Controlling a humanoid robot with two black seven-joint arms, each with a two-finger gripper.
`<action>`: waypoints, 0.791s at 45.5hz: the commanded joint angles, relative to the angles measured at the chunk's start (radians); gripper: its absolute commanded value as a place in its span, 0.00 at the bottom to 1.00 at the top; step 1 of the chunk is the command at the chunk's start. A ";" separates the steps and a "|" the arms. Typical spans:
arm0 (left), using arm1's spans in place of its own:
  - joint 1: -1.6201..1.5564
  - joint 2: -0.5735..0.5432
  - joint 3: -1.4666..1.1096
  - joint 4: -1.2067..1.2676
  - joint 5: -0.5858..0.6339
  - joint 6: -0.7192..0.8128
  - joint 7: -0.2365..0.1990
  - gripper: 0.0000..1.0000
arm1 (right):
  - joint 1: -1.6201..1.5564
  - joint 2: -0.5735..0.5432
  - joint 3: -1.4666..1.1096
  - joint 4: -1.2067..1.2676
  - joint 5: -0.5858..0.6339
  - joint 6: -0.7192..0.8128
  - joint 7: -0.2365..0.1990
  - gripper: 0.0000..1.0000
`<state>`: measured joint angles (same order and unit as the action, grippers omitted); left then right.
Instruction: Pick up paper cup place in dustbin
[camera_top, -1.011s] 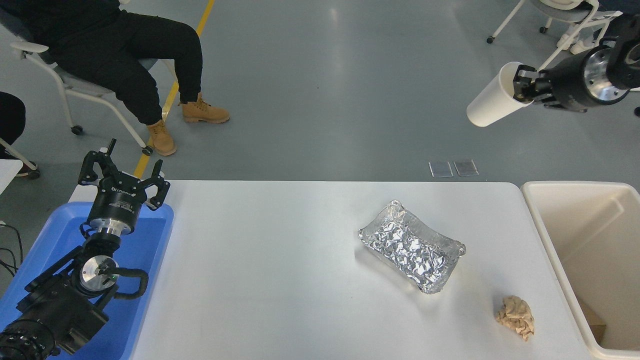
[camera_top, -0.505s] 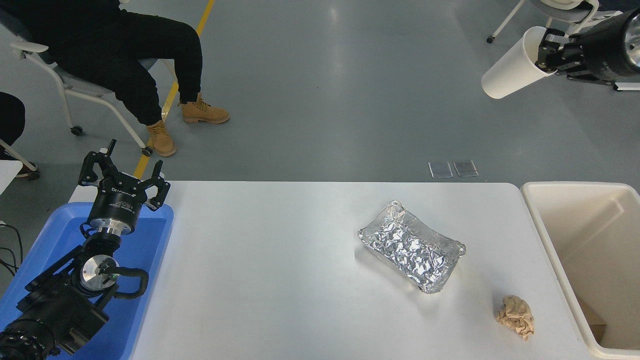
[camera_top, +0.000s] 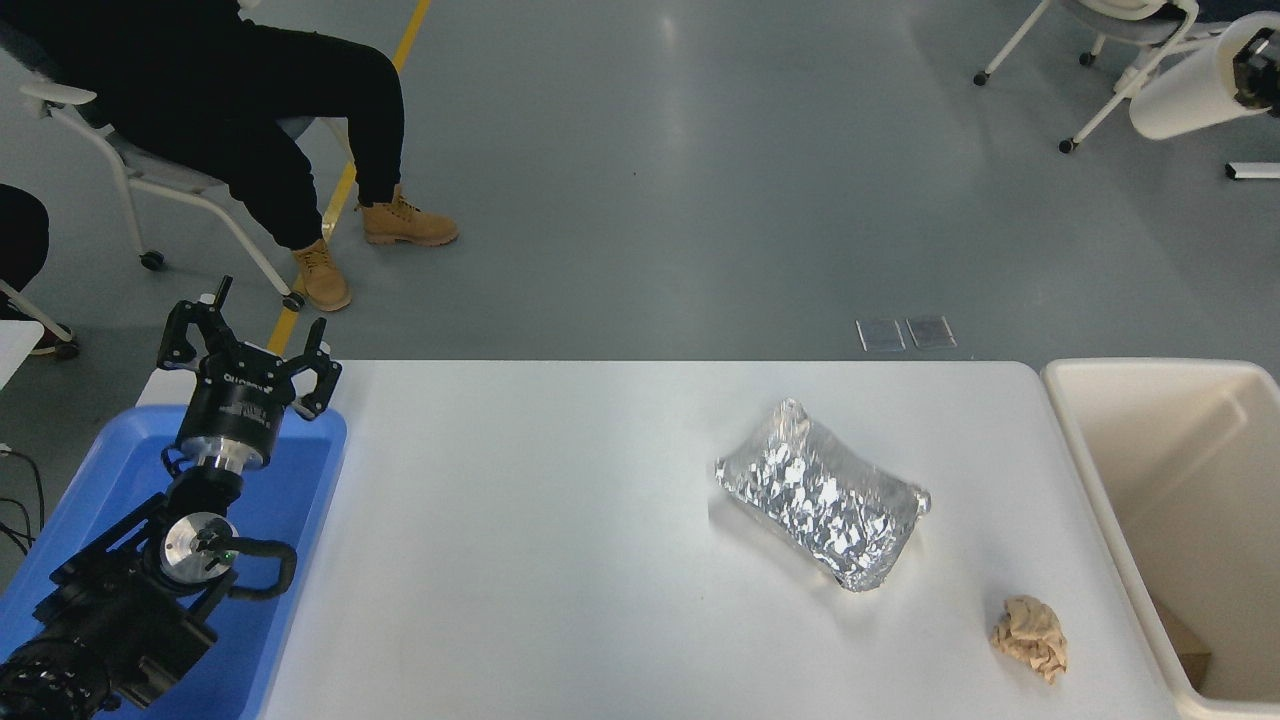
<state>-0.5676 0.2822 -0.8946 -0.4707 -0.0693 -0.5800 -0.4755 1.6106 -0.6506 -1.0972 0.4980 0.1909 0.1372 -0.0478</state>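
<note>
The paper cup (camera_top: 1190, 98) is up in the air at the top right corner, tilted, base pointing down-left, rim end toward the frame edge. Only a sliver of the right gripper (camera_top: 1256, 72) shows, a dark bit at the cup's rim, rest cut off by the edge; it looks clamped on the rim, since the cup hangs w/ nothing else under it, but the fingers themselves are too cropped to make out. The cup is high above the floor, well apart from the table (camera_top: 560, 540), and up-frame of the dustbin (camera_top: 1085, 440); can't tell if it's actually over the bin's opening.

Dustbin sits just beside the table's right end, cut off at right and bottom. Inside, at the lower corner, a brownish scrap is partly visible, too hidden to identify.

On the table: the foil tray (camera_top: 822, 505), crinkled, angled, right of centre; the brown paper ball (camera_top: 1030, 636) near the front right corner, close to the bin's wall but apart from it.

Left gripper (camera_top: 248, 362) is parked at lower left above the blue tray (camera_top: 300, 500), fingers spread apart, holding nothing; its arm runs off the bottom corner.

Far side: a seated person (camera_top: 230, 110), head out of frame, legs and tan boots showing. Chair legs at top right behind the cup.
</note>
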 joint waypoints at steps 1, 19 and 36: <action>0.000 0.000 0.000 0.000 0.000 -0.001 0.000 0.99 | -0.280 -0.001 0.037 -0.191 0.148 -0.186 -0.010 0.00; 0.000 0.000 0.000 0.000 0.000 -0.001 0.000 0.99 | -0.630 0.002 0.335 -0.194 0.171 -0.380 -0.017 0.00; 0.000 0.000 -0.001 0.000 0.000 0.000 0.000 0.99 | -0.856 0.083 0.488 -0.191 0.174 -0.384 -0.014 0.00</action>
<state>-0.5676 0.2822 -0.8950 -0.4710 -0.0689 -0.5802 -0.4755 0.8978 -0.6164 -0.6953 0.3086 0.3588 -0.2294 -0.0630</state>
